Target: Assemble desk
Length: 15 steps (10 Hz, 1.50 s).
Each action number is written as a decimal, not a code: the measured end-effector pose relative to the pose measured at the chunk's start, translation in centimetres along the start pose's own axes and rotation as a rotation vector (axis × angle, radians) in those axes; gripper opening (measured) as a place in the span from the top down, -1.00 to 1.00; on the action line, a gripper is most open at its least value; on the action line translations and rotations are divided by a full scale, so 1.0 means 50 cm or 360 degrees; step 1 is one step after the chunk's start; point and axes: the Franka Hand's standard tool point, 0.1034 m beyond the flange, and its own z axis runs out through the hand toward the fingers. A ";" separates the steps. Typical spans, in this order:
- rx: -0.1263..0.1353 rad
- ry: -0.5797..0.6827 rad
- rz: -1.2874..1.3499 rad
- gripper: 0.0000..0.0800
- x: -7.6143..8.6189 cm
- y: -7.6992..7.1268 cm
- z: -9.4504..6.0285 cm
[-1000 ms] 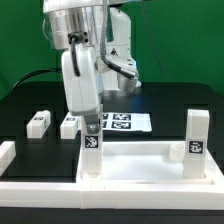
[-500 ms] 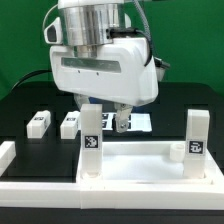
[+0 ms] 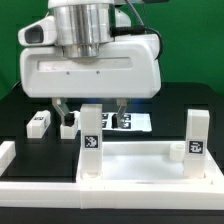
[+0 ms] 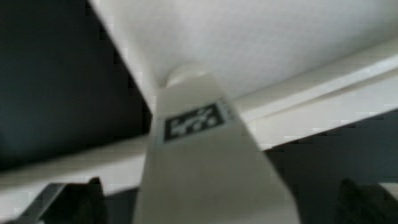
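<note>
The jaws stand wide apart and hold nothing. One dark finger point(image 3: 62, 110) hangs on each side of an upright leg point(image 3: 91, 150), with a clear gap between each finger and the leg's faces. Above them the arm point(image 3: 90, 70) fills the upper middle of the exterior view with its broad white housing.

The desk top point(image 3: 140, 152) lies rim-up on the black worktop point(image 3: 40, 150) at the front of the exterior view. The leg between the jaws stands at its front corner toward the exterior view's left, with a black-and-white tag point(image 3: 91, 141) facing the camera. A second leg point(image 3: 196, 130), also tagged, stands upright at the front corner toward the exterior view's right, well apart from the jaws.

Behind the desk top, two loose legs lie flat on the worktop. One point(image 3: 38, 122) lies toward the exterior view's left. The other point(image 3: 68, 124) lies just beside a finger — whether they touch cannot be told. The marker board point(image 3: 135, 122) lies flat further back, partly hidden by the other finger.

The wrist view looks along the upright leg point(image 4: 205, 160), its tag point(image 4: 196, 120) blurred. Dark fingertips point(image 4: 68, 200) show on either side of the leg, clear of it. Beyond lie the white desk top point(image 4: 267, 40) and the black worktop point(image 4: 54, 80).
</note>
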 end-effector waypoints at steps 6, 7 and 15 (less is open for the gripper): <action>-0.0004 -0.0006 0.0446 0.26 -0.003 0.007 0.006; -0.0015 -0.0003 0.0615 0.26 -0.003 0.006 0.006; 0.0129 -0.0128 0.1966 0.01 -0.011 0.021 0.010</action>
